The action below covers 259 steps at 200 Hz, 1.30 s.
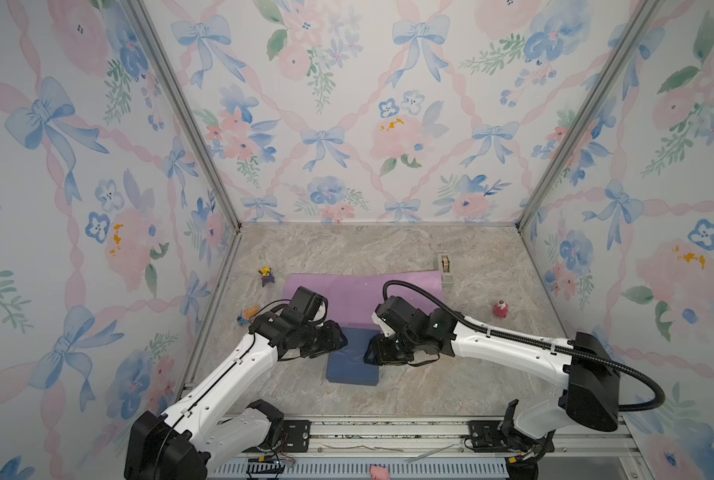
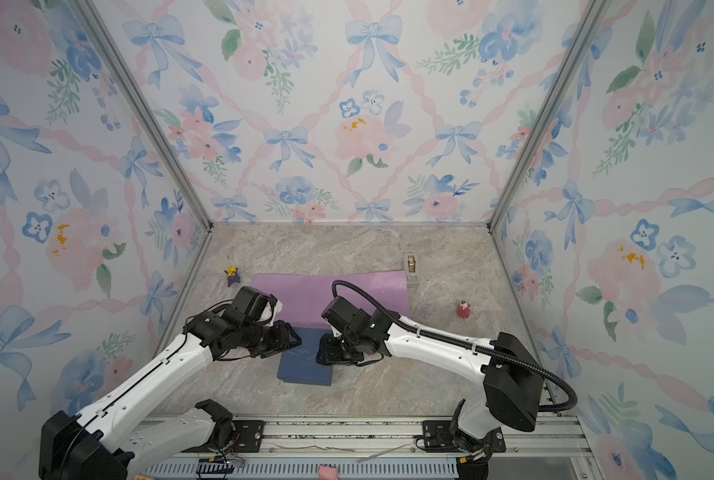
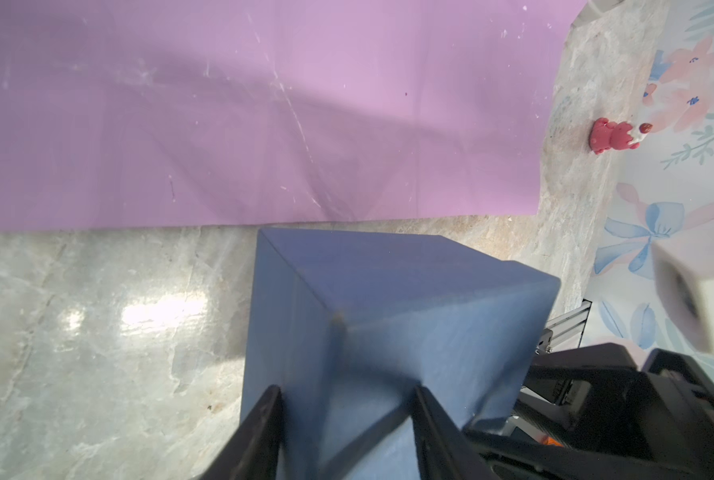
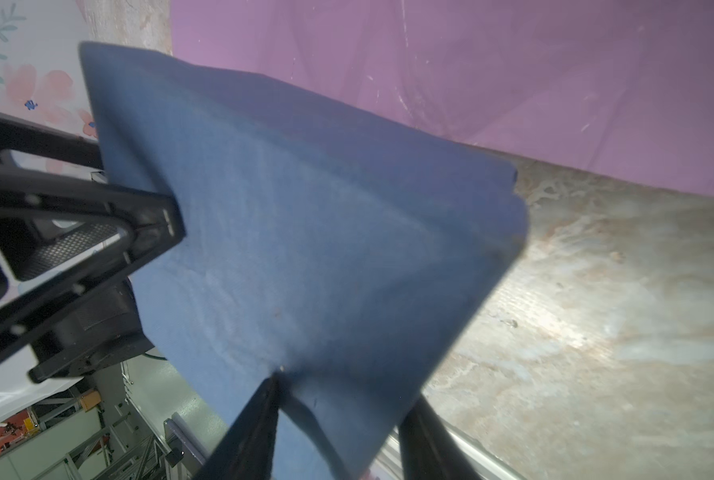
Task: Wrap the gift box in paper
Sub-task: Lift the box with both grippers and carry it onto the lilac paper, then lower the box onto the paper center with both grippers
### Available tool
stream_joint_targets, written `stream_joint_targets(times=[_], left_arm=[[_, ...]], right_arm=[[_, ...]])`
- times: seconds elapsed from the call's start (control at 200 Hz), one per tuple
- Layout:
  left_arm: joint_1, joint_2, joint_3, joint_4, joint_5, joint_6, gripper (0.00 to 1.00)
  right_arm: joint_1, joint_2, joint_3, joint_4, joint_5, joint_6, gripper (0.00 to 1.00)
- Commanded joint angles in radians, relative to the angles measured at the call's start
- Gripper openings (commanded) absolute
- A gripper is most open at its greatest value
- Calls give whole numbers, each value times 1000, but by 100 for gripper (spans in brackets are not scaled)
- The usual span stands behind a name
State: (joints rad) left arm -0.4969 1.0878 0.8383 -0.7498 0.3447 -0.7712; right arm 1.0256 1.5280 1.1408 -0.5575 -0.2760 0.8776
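1. Towards the front edge of the worktop (image 1: 430,374), about midway along it, we see the gift box (image 1: 352,368), bare navy, with no paper on any face. We cannot tell whether it rests flat or is raised a little.
2. Our left hand (image 3: 347,399) is clamped on the box's left side and our right hand (image 4: 343,390) on its right side, each with one finger above and one below.
3. Just beyond the box, the paper (image 1: 347,295) lies flat, lilac face up. Its near edge is just beside the box's far edge.
4. At the paper's far right corner stands the tape dispenser (image 1: 445,264), untouched.
5. We judge the wrapping barely begun: the box must go onto the sheet, then come folding and taping.
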Motion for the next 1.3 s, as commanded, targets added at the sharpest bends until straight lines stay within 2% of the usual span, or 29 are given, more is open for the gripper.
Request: stream_joint_targets(times=[0.0, 0.41, 0.74, 0.94, 1.29], left_arm=[[-9, 75, 72, 77, 68, 49, 51], [88, 365, 273, 127, 100, 134, 51], [152, 561, 406, 161, 145, 184, 51], [173, 644, 450, 182, 158, 200, 51], [184, 715, 465, 211, 156, 203, 51]], right_arm=[[-44, -8, 83, 45, -34, -69, 47], [-242, 121, 255, -35, -125, -186, 48], [-349, 329, 446, -98, -186, -247, 47], [-388, 417, 536, -130, -202, -296, 48], [-428, 501, 577, -147, -206, -328, 48]])
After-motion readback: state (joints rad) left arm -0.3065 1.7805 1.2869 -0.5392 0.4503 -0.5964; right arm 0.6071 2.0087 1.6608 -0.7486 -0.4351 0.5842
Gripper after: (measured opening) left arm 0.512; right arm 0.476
